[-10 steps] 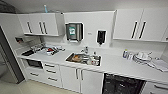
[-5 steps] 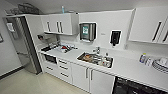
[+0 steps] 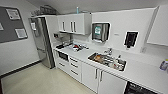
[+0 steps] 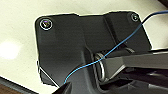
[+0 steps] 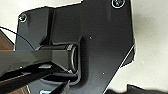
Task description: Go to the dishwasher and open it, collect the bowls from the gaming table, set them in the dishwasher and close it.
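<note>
I face a kitchen row with white cabinets. Under the white counter (image 3: 140, 72), at the lower right edge of the head view, a dark built-in unit (image 3: 136, 89) shows its top part; it looks like the dishwasher, and I cannot tell whether its door is shut. The bowls and the gaming table are out of view. The left and right wrist views look down past the robot's own dark plate onto a pale floor (image 4: 17, 30) (image 5: 152, 50).
A steel sink (image 3: 107, 60) full of dishes sits in the counter. Wall cabinets (image 3: 72, 23), a paper dispenser (image 3: 100, 32) and a dark soap dispenser (image 3: 130, 39) hang above. A tall steel fridge (image 3: 41, 42) stands left, beside a grey pinboard (image 3: 12, 23). Pale floor (image 3: 42, 81) lies ahead.
The whole picture has slid right: the camera turned left. The fridge and the pinboard have come into view on the left.
</note>
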{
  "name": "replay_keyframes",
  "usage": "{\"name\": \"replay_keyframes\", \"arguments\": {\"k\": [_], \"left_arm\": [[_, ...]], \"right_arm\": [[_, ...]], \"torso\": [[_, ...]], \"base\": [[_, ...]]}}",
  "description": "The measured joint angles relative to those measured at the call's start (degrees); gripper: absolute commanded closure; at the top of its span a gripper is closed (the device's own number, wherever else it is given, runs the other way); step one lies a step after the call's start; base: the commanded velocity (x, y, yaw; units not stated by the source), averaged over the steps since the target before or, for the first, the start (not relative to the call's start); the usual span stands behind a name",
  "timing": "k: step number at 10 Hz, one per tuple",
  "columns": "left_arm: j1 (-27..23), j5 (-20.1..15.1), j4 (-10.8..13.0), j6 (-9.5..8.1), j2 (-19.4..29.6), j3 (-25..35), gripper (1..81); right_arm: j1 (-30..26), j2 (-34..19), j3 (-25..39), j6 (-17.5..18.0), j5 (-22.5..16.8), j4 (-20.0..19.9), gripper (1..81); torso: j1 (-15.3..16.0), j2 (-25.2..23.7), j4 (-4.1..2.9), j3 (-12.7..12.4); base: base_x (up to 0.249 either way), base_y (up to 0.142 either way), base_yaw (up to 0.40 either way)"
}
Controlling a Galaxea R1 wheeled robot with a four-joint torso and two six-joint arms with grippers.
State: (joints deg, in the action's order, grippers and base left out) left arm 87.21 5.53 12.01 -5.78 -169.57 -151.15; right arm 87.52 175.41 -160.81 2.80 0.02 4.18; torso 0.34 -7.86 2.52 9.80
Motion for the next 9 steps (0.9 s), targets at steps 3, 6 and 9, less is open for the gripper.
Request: {"name": "replay_keyframes", "arguments": {"k": [3,6,9], "left_arm": [[0.0,-0.22,0.0,0.02,-0.11,-0.26,1.0],[0.0,-0.06,-0.02,0.0,-1.02,-1.57,1.0],[0.63,1.07,-0.18,-0.02,-0.63,-1.41,1.0]], "right_arm": [[-0.09,0.0,0.26,-0.05,-0.02,0.0,1.0],[0.18,-0.18,1.11,-0.05,0.0,0.0,1.0],[0.57,-3.13,6.97,-0.05,0.24,0.0,1.0]], "torso": [[0.0,0.0,0.0,0.0],[0.0,0.0,0.0,0.0],[0.0,0.0,0.0,0.0]], "base": [[0.0,0.0,0.38],[0.0,0.0,0.38],[0.0,0.0,0.38]]}}
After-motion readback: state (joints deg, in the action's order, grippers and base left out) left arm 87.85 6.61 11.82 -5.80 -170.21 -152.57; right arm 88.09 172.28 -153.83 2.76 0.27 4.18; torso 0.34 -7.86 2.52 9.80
